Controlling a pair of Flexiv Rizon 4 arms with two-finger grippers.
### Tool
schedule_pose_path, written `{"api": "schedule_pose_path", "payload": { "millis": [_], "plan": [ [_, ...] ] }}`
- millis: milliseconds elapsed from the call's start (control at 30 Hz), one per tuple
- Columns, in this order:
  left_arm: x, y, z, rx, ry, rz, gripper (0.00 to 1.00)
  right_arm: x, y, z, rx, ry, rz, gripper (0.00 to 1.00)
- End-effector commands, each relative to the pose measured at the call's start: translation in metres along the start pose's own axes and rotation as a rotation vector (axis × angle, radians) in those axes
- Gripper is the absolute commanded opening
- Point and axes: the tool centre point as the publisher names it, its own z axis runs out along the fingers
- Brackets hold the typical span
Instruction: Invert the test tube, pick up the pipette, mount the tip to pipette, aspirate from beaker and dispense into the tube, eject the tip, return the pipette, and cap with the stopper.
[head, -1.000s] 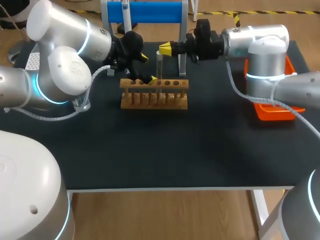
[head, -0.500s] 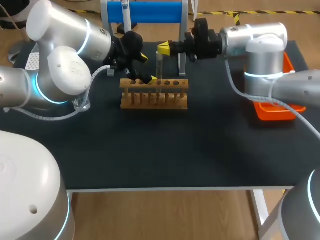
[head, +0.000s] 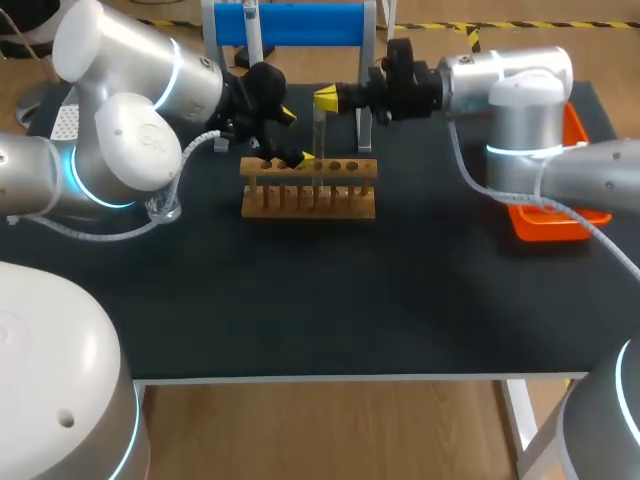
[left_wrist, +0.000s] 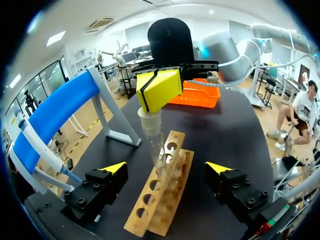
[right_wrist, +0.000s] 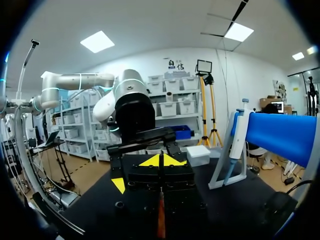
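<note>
- While the right tool (left_wrist: 159, 90) pinches the test tube (left_wrist: 152, 135) by its upper end, the tube stands upright in the wooden rack (left_wrist: 167, 205).
- The left tool (left_wrist: 166, 167) is spread wide, straddling the rack.
- A blue pipette stand (head: 300, 22) is behind; an orange tray (head: 550, 225) sits well apart on the tabletop (head: 350, 300).

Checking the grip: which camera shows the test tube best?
The left wrist view: the test tube shows full length, upright at the rack, the right gripper shut on its top. The head view shows it small; the right wrist view hardly at all.
</note>
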Motion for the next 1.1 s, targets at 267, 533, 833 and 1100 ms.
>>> {"api": "schedule_pose_path", "payload": {
  "millis": [267, 533, 833, 1100],
  "plan": [
    [0.0, -0.001, 0.0, -0.004, 0.001, -0.001, 1.0, -0.003, -0.007, 0.0, 0.005, -0.008, 0.011, 0.0],
    [0.0, -0.001, 0.0, -0.004, 0.001, -0.001, 1.0, -0.003, -0.012, -0.001, 0.009, -0.008, 0.02, 0.0],
    [0.0, -0.001, 0.0, -0.004, 0.001, -0.001, 1.0, -0.005, -0.005, 0.0, 0.01, -0.015, 0.002, 0.0],
    [0.0, -0.001, 0.0, -0.004, 0.001, -0.001, 1.0, 0.0, 0.022, -0.002, -0.029, 0.007, -0.03, 0.0]
  ]
}}
